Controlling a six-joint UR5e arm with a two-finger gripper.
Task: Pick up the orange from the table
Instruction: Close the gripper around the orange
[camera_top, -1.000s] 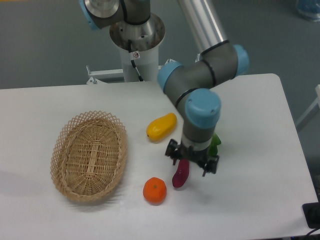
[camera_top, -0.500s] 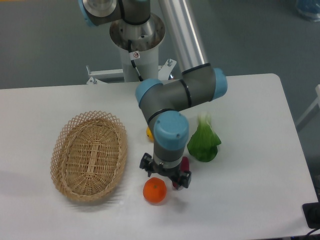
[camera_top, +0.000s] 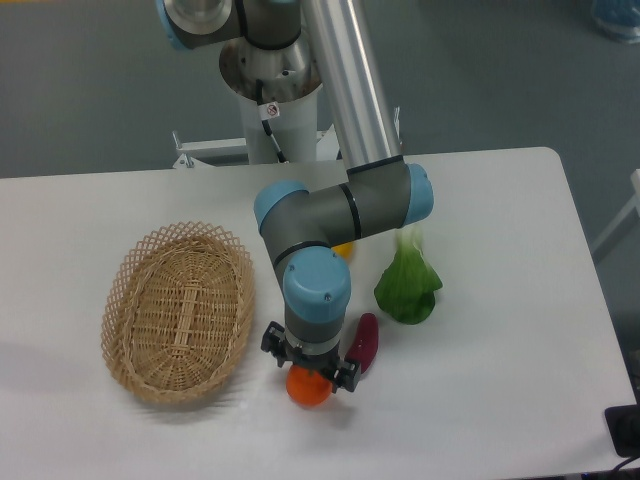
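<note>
Step in hand, as I read it: approach/align phase of the pick. The gripper (camera_top: 309, 366) hangs directly over the orange (camera_top: 309, 389), wrist pointing straight down at the surface (camera_top: 500, 400). Only the lower part of the fruit shows under the gripper body; the top is hidden. Two dark finger mounts stick out either side of the fruit, so the jaws look spread w/ the orange between or just below them. Can't tell if the pads touch the skin yet; nothing is grasped as far as I can see. The orange sits on the surface, not lifted.

Next move prob. calls for: a short straight drop till the fingers bracket the fruit's widest part, then a centred close, then lift. A round fruit can roll or squirt out if the squeeze is off-centre, so keep it symmetric.

Orientation: the orange is near-spherical, no real long axis, so no pointing direction to speak of. Stem dimple not visible from here. Any wrist angle should do.

Around the gripper: a dark red-purple elongated veg (camera_top: 363, 342) lies just beside it on the camera-right side, close enough to watch for a finger snag. A green leafy veg (camera_top: 408, 284) is further that way and back. A yellow fruit (camera_top: 345, 250) is mostly hidden behind the arm. The wicker basket (camera_top: 180, 310) sits close by toward camera-left.
</note>
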